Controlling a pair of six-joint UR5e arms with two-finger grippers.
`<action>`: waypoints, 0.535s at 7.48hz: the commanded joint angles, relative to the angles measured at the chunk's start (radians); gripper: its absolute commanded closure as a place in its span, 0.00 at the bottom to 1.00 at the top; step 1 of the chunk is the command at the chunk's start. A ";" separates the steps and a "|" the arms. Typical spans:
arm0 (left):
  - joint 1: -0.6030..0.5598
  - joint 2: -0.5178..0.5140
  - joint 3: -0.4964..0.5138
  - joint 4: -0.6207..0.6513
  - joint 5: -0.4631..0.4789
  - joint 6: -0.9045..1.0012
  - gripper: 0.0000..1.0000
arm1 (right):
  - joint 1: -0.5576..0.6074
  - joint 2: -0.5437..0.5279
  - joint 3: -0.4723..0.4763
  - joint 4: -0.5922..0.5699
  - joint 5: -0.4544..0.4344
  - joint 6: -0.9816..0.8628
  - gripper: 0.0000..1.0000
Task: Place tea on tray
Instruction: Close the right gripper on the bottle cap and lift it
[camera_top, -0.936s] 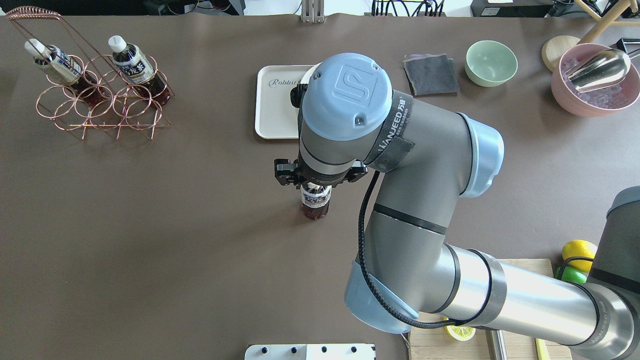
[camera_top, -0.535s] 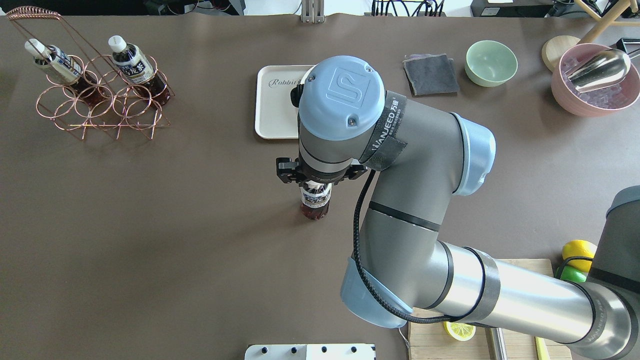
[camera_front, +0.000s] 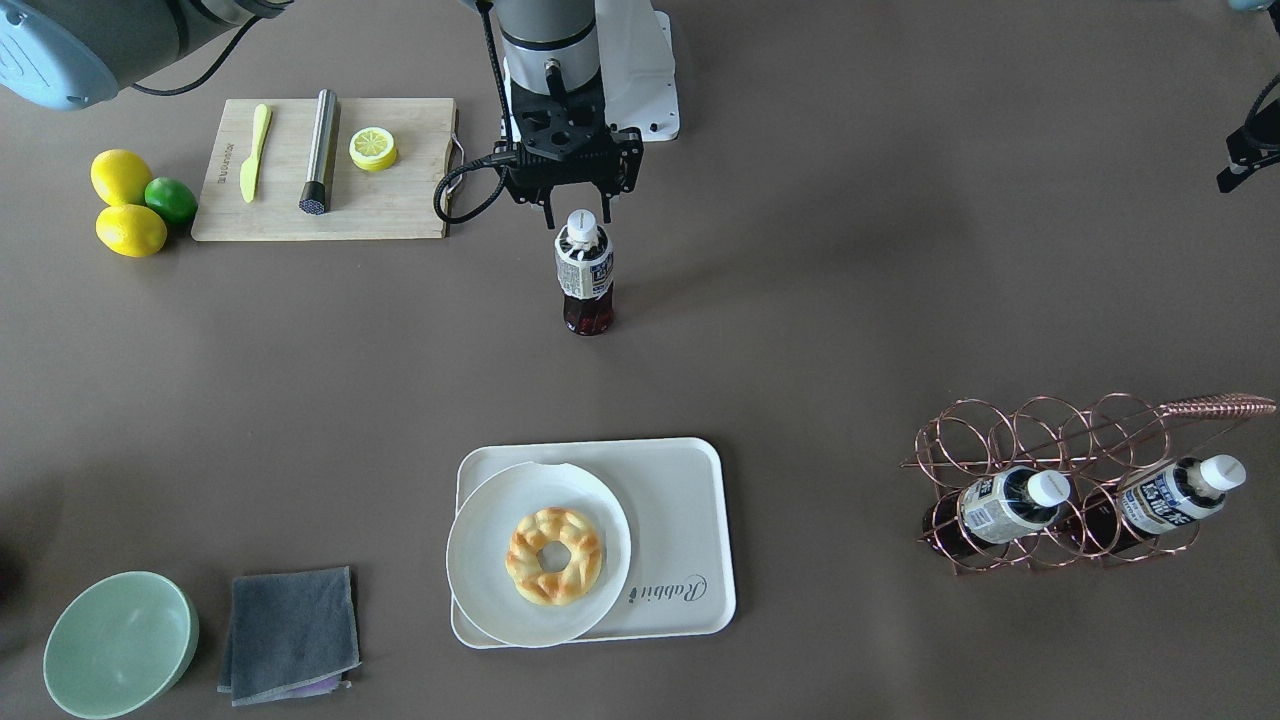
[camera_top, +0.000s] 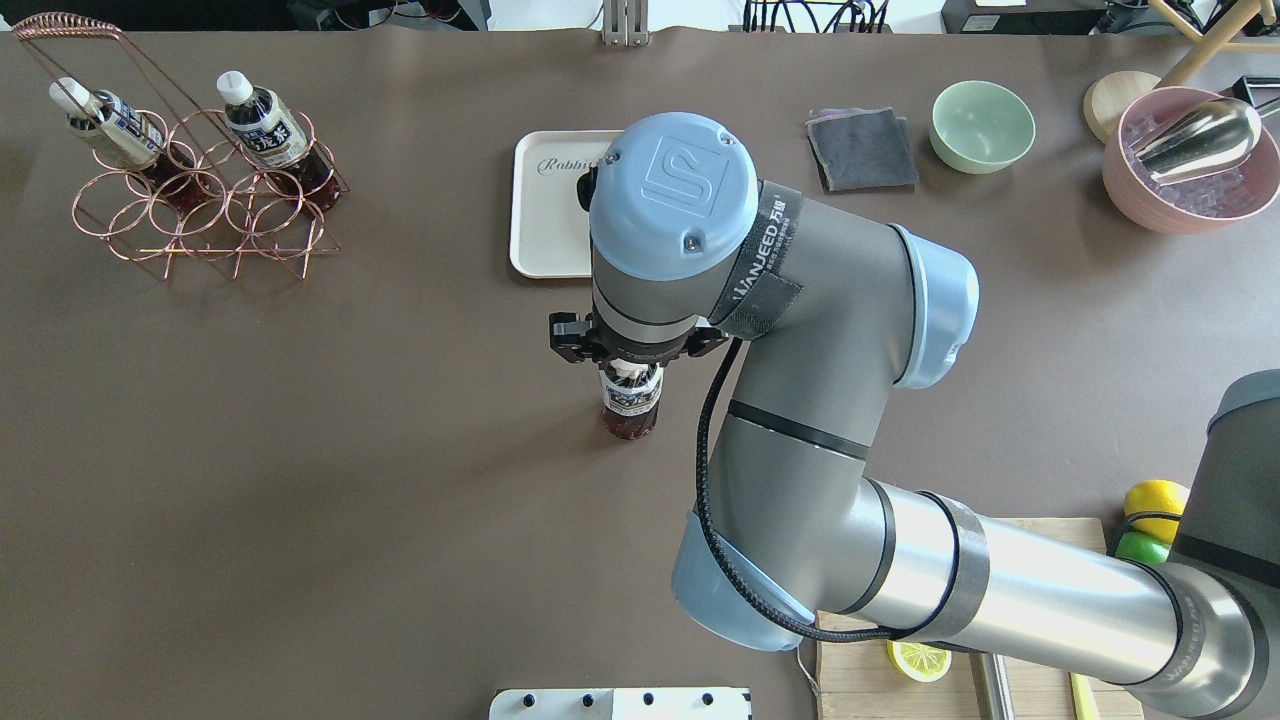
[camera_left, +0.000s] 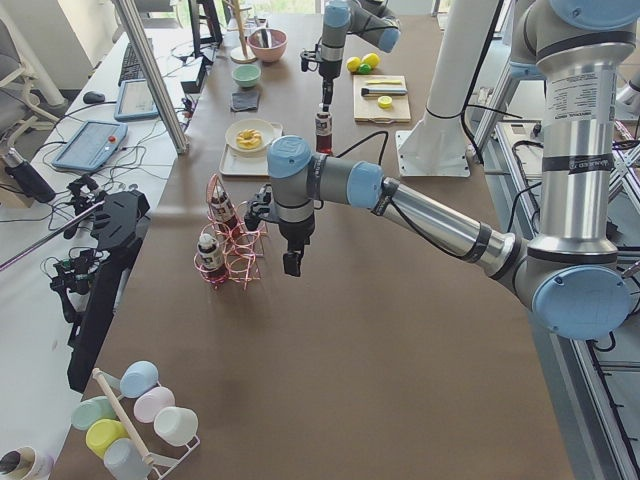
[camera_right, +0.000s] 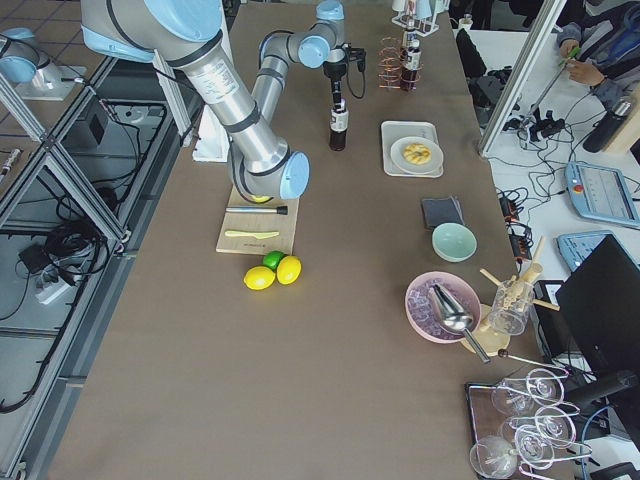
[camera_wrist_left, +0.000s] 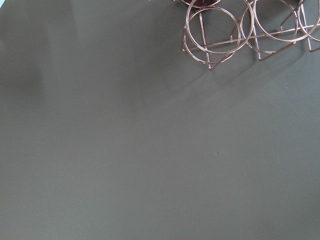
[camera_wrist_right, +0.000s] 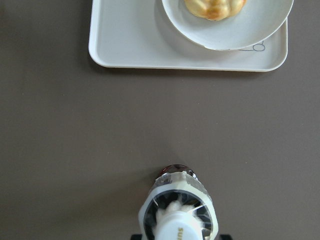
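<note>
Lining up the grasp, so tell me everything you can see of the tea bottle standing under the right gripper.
The tea bottle is small clear plastic with dark reddish-brown drink, a white-grey label with dark print and a white screw cap. It stands upright on the bare table, apart from the tray. The right gripper hangs open over its cap; contact cannot be told.

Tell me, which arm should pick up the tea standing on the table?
Right. The right gripper hangs open just above the tea, while the left gripper is far away beside the copper rack.

The tea (camera_front: 585, 280) is reddish-brown, the tray (camera_front: 685, 500) cream-white
</note>
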 joint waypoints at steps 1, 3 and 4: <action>0.000 -0.002 0.011 -0.001 0.000 0.003 0.03 | 0.000 0.049 -0.069 0.005 -0.008 0.004 0.45; 0.000 -0.002 0.017 -0.001 0.000 0.003 0.03 | 0.016 0.042 -0.065 0.003 -0.002 -0.016 0.88; -0.001 -0.007 0.028 -0.003 0.000 0.003 0.03 | 0.032 0.048 -0.060 0.002 0.004 -0.031 1.00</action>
